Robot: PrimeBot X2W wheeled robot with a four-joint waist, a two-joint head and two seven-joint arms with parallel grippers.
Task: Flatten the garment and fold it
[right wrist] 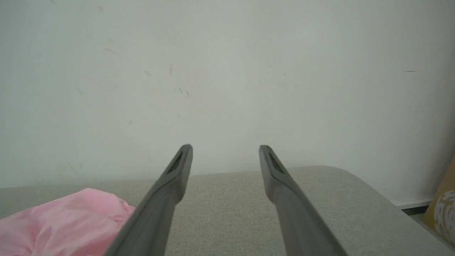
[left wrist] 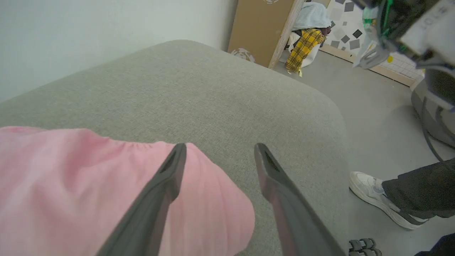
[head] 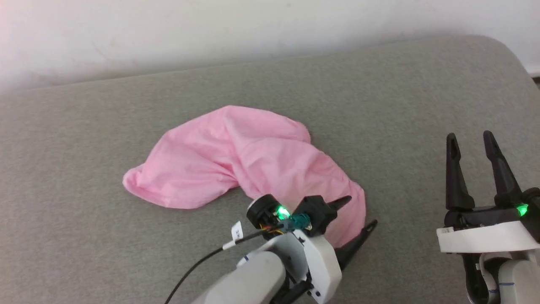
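The garment (head: 249, 160) is a light-pink heap of thin fabric, crumpled and curved on the grey cushioned surface (head: 400, 105). Its gathered edge (left wrist: 135, 145) runs along the top of the pink cloth in the left wrist view. My left gripper (head: 360, 213) is open at the garment's right end, one finger over the fabric and the other finger (left wrist: 280, 185) over bare grey surface, nothing pinched between them. My right gripper (head: 471, 143) stands open well to the right, apart from the garment (right wrist: 64, 220), fingers pointing toward the wall.
A pale wall (head: 253, 29) runs behind the surface. The surface's rounded corner (left wrist: 320, 103) drops to a grey floor, where a person's white shoe (left wrist: 373, 195) and dark trouser leg stand. A brown board (left wrist: 259, 28) and a pile of clothes (left wrist: 305, 39) lie beyond.
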